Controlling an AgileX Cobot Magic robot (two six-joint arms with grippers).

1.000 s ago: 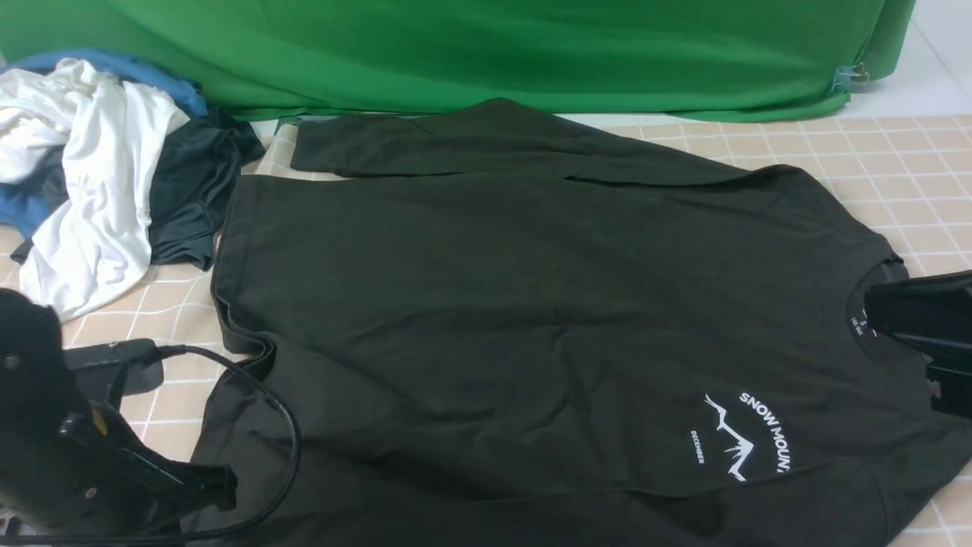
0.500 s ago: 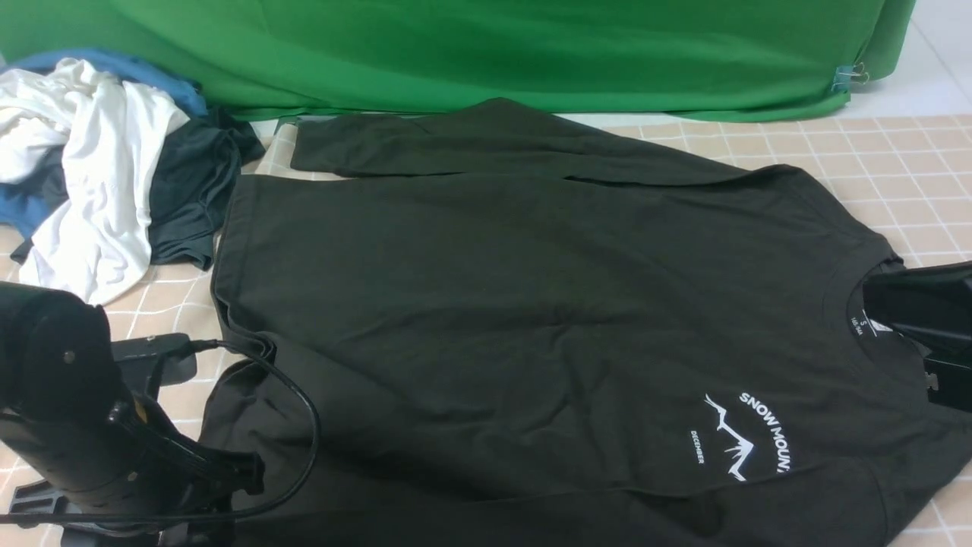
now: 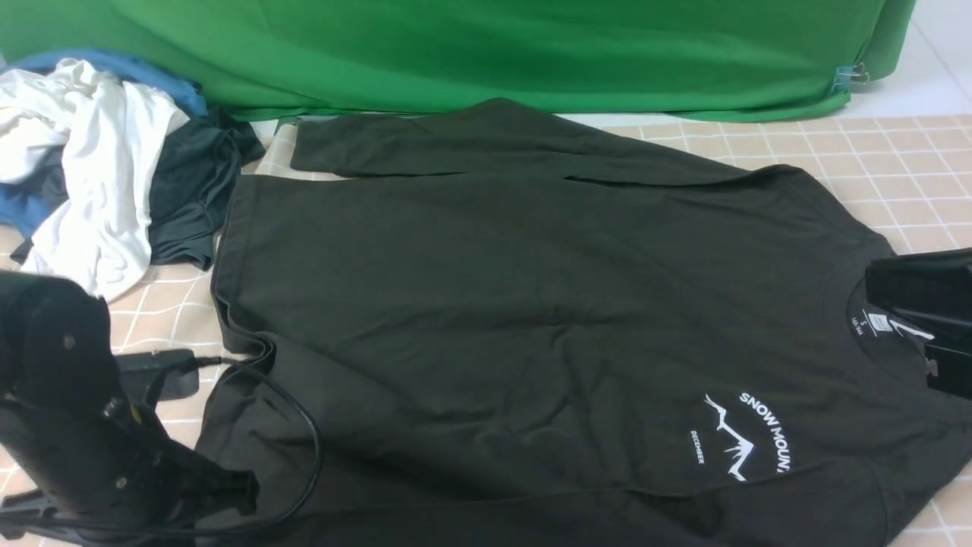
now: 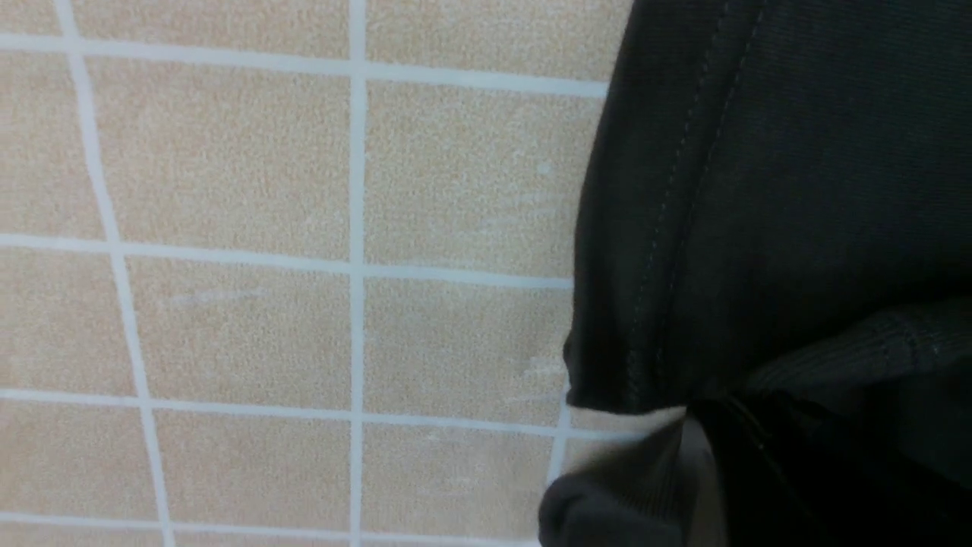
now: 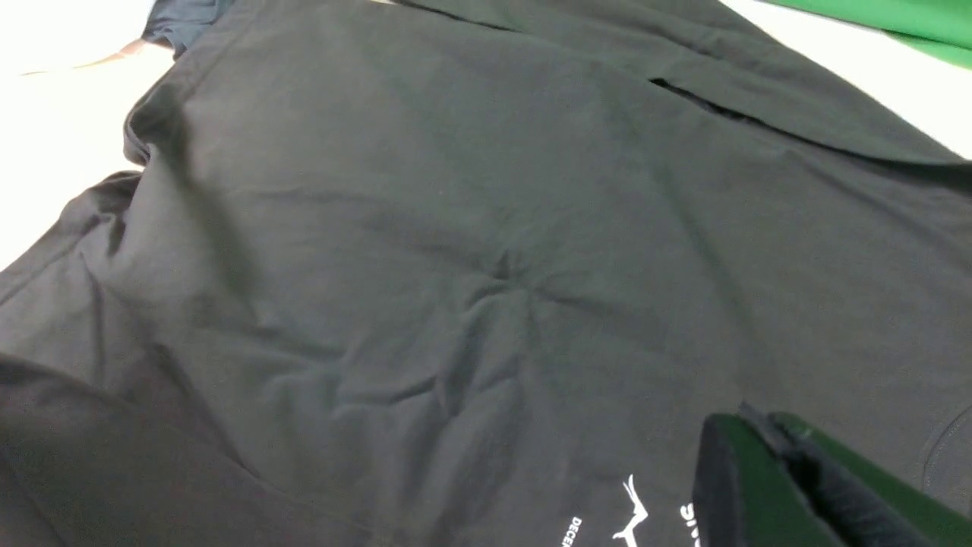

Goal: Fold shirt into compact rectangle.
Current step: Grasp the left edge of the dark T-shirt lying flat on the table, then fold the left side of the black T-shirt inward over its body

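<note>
1. Seven o'clock: our left gripper [image 3: 231, 486] sits closed at the hem corner [image 4: 607, 380] of the shirt [image 3: 493, 304]; it has the cloth.
2. Three o'clock: our right gripper [image 3: 885, 300] is closed in the air, high above the shirt; it holds nothing.
3. The shirt lies spread centrally, far sleeve [image 3: 471, 144] laid in at twelve; we judge the body folds remain.
</note>
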